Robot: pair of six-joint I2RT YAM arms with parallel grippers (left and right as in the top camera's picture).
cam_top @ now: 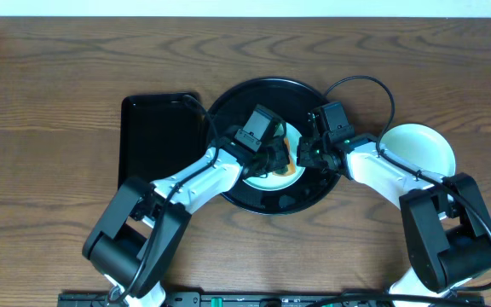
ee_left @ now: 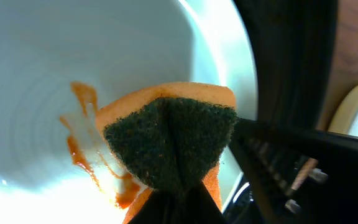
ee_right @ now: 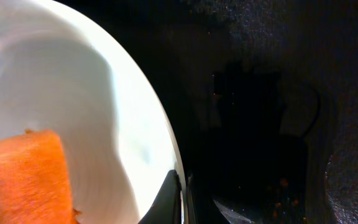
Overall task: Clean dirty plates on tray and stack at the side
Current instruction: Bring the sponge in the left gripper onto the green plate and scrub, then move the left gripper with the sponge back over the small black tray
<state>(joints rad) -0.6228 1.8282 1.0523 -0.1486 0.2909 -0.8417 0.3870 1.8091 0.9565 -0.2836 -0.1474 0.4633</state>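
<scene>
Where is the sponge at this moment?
The sponge is clamped in the left gripper, against the sauce-smeared plate inside the round black tray, mid-table in the overhead view, just left of the right gripper.

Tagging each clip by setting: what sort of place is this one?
Probably a robot-lab tabletop staged for dishwashing rather than a real kitchen. It shows a bare wooden table, a round black tray holding a sauce-smeared plate, and a sponge pinched in the left end effector.
</scene>
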